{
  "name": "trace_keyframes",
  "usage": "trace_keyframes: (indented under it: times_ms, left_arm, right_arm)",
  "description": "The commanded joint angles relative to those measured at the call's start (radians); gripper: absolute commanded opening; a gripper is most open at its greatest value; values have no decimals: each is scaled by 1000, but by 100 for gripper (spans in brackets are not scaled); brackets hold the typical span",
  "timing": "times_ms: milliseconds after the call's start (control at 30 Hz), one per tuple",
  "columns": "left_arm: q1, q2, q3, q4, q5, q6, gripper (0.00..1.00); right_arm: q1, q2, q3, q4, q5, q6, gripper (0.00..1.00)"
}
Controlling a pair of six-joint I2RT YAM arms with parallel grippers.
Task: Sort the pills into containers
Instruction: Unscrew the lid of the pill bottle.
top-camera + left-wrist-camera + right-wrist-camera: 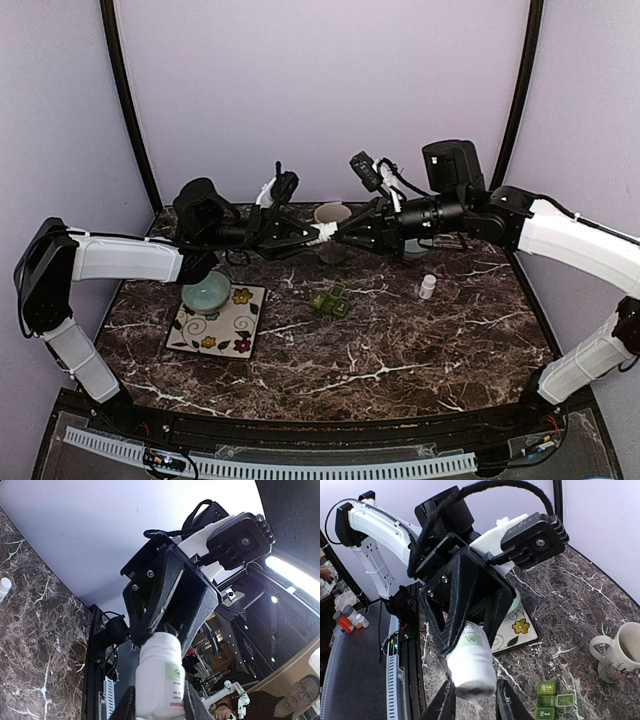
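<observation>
Risk first: the white pill bottle (159, 672) hangs in mid-air between both arms, above the far middle of the table (400, 370). If it is being opened here, a twist with a weak grip could spin it loose, and a cap coming off sideways could spill pills onto the marble. The left gripper (159, 702) has its jaws pinching the labelled end. The right gripper (471, 700) has its jaws pinching the plain white end. Cannot tell whether the cap is loosened.

The green pill box (332, 300) sits on the table near-side of the bottle, roughly under it, apart from both grippers; I cannot tell the state of its lids. The mug (332, 215) stands just behind the grippers, so any drop toward the far side may clip it. A small white bottle (428, 287) stands right of the pill box, and the bowl (205, 292) on the flowered plate (235, 335) is to the left. Open marble lies near and right.
</observation>
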Motion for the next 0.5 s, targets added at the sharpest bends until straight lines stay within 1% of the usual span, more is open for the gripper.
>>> trace_keyframes:
  times_ms: [0, 200, 333, 467]
  left_arm:
    - [3, -34, 17, 117, 65, -3, 0]
    - [4, -34, 18, 100, 63, 18, 0]
    - [4, -36, 18, 84, 62, 35, 0]
    - [3, -49, 15, 20, 48, 89, 0]
  right_arm:
    - [-22, 19, 20, -72, 67, 1, 30]
    - [-22, 11, 20, -62, 47, 12, 42]
    - [-26, 1, 10, -60, 43, 25, 44]
    - [-29, -15, -22, -43, 35, 72, 45]
